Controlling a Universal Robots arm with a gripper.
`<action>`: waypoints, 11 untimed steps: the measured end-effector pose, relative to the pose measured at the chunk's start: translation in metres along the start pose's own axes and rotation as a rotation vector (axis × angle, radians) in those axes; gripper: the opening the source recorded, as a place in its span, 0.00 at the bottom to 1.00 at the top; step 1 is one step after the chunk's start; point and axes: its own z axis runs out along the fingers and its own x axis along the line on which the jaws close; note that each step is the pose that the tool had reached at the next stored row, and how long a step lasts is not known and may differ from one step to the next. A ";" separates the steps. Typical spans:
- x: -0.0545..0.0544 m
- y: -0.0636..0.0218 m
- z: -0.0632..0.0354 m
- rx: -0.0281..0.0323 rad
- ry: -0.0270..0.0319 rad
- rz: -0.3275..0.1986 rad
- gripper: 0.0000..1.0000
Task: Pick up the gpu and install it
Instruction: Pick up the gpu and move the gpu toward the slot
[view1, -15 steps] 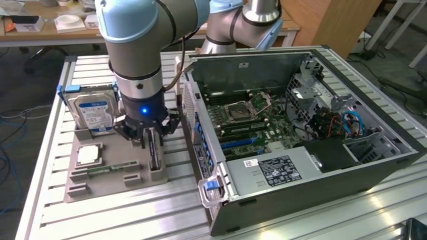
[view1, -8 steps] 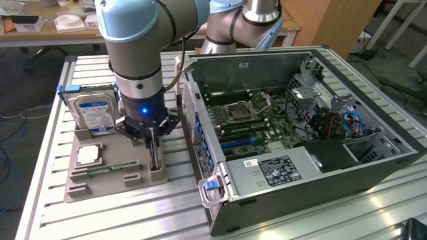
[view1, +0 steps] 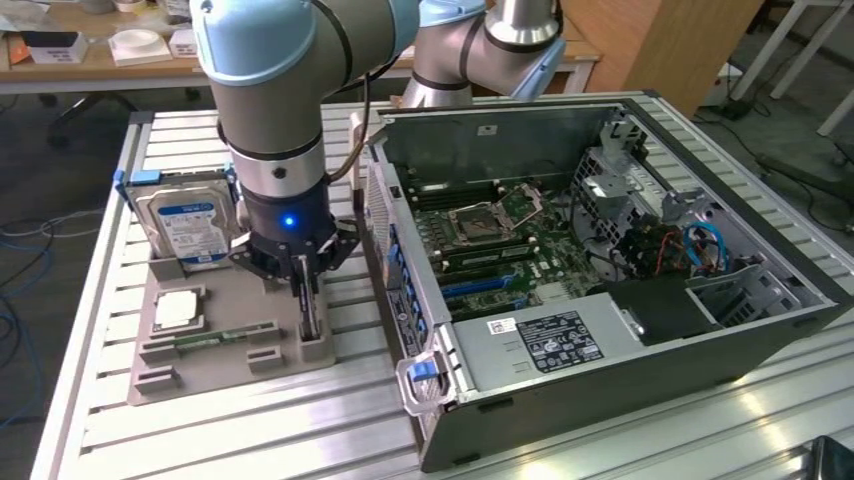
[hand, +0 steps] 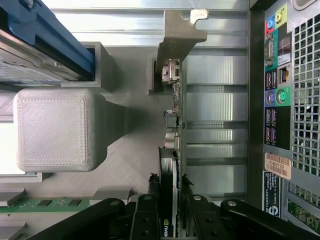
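Clasping one gpu (hand: 169, 165), one tool (hand: 173, 205) beside one hard drive (view1: 187, 225)

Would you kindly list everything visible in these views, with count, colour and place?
gpu: one, green with silver bracket, on edge in the tray
hard drive: one, silver, blue-white label, upright in the tray
memory stick: one, green, lying in the tray
processor: one, silver, flat on the tray
tray: one, grey, on the table, exterior view's left
computer case: one, black, open, exterior view's right
table: one, silver, slatted
desk: one, wooden, behind the table
arm: one, grey and light blue, above the tray
hand: one, black, shut on the gpu
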 end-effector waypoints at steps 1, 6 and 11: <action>0.000 0.0000 0.0000 0.0000 0.0000 0.000 0.26; 0.000 0.0001 -0.0008 -0.0003 -0.0003 0.000 0.26; 0.000 0.0008 -0.0231 -0.0002 -0.0005 0.000 0.26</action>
